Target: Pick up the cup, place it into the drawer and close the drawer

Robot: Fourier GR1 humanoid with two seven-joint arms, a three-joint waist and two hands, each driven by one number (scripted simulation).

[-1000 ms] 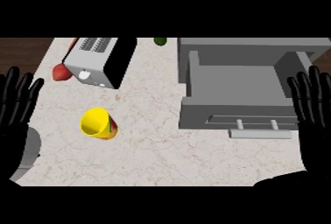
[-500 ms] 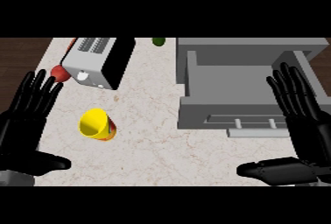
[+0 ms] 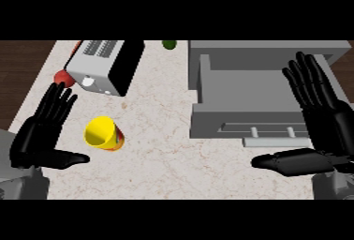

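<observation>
Both hands were spread wide with straight fingers and held nothing. The left hand (image 3: 43, 133) hovered just left of the cup (image 3: 104, 134), thumb stretched out toward it below the cup's base side, palm turned inward; I judge it was posed that way to close round the cup from the side, since the cup stood upright on the counter (image 3: 173, 154) with its yellow mouth facing up, offering its wall to that palm. No finger touched the cup yet.

Taking the cup as the landmark: the drawer (image 3: 252, 101) stood well to its right, pulled open, its grey interior bare and its handle (image 3: 272, 130) on the front face nearest the robot. The right hand (image 3: 319, 122) hung over the drawer's right part, fingers pointing away and thumb lying low in front of the drawer face, likely waiting there to push the front shut once the cup was inside.

Up and slightly left of the cup sat a toaster (image 3: 104, 65), near but apart from it. A red thing (image 3: 63, 77) peeked out at the toaster's left, above the left hand's fingertips. A small green thing (image 3: 169, 44) lay far up and to the right of the cup, by the counter's back edge.

Between cup and drawer the counter showed nothing in the way; only the drawer's front wall would need clearing, by my reckoning.
</observation>
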